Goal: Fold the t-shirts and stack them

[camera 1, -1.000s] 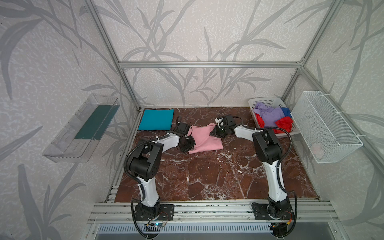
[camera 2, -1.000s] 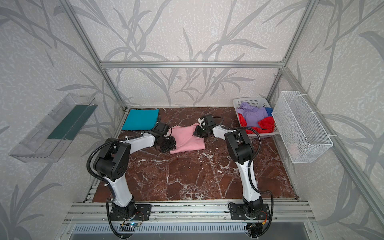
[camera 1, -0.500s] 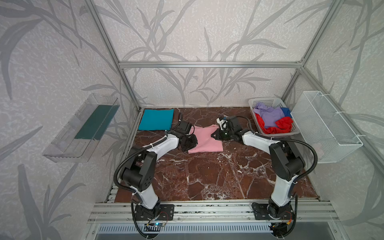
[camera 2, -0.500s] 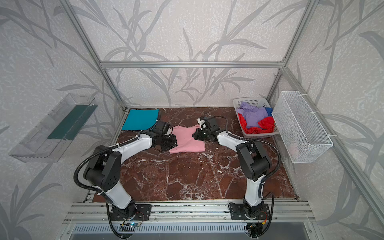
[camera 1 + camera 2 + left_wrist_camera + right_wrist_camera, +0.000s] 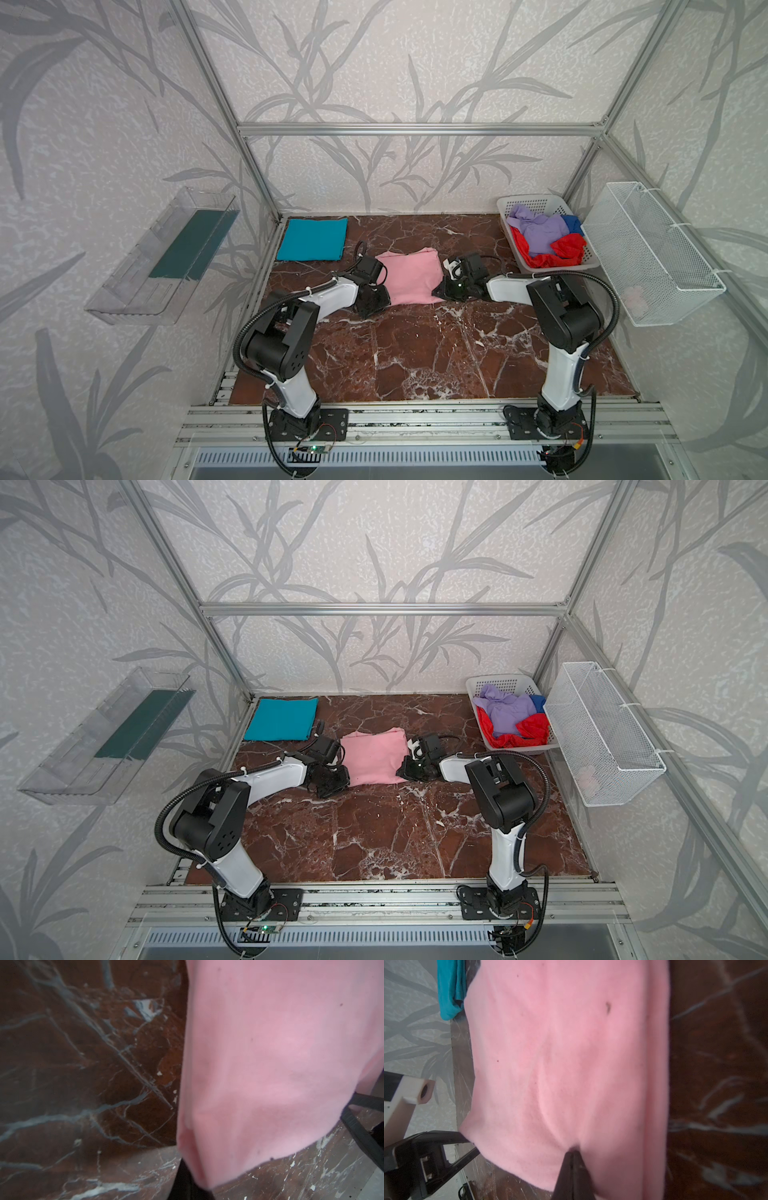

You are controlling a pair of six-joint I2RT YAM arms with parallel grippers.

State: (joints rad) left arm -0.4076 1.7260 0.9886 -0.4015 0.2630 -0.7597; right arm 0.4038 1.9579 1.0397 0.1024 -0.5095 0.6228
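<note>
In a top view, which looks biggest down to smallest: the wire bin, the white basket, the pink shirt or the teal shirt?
1. wire bin, though nearer the camera
2. white basket
3. pink shirt and teal shirt look about alike

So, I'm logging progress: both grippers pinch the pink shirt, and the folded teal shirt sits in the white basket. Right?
Not quite. The teal shirt lies folded on the table at its far left corner, not in the white basket; both top views show it. The left gripper and right gripper do pinch the pink shirt.
</note>
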